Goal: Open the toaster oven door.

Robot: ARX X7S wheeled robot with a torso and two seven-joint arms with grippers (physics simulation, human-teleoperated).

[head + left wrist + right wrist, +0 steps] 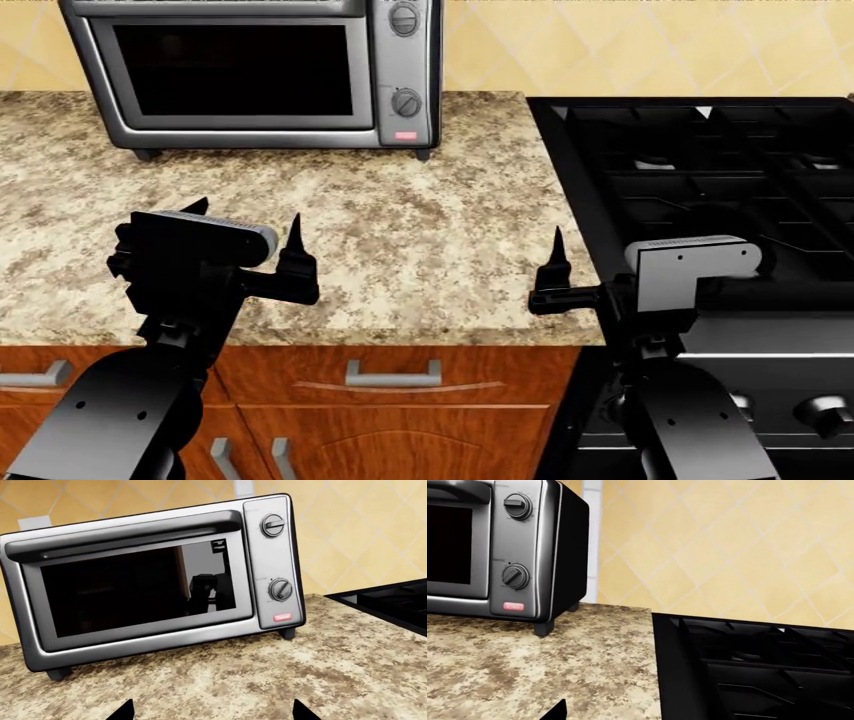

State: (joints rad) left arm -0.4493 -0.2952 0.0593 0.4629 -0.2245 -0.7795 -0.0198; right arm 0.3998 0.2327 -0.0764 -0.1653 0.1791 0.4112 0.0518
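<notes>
Toaster oven is parked at the back of the desk, right up against the yellow tiled wall, so only its front faces the robot. The toaster oven door is fully closed, sitting flush in its frame, with the bar handle running along the top edge. That pretty much tells you it hinges at the bottom and wants a pull from the top, or so I'd guess. Two knobs and the little red button sit on the panel just beside the door, on the side toward the stove.

Moving out from the oven: the left claw hangs over the front edge of the desk, well apart from the oven and roughly lined up with the door. Its tips are spread apart, nothing between them. Makes sense, since its camera is staring straight at the door like it's getting ready to reach in.

The right claw sits over toward the black stove, farther from the oven. Only one of its tips shows, so I can't tell if it's apart or together. Nothing's touching the oven yet, so the job looks unstarted.
</notes>
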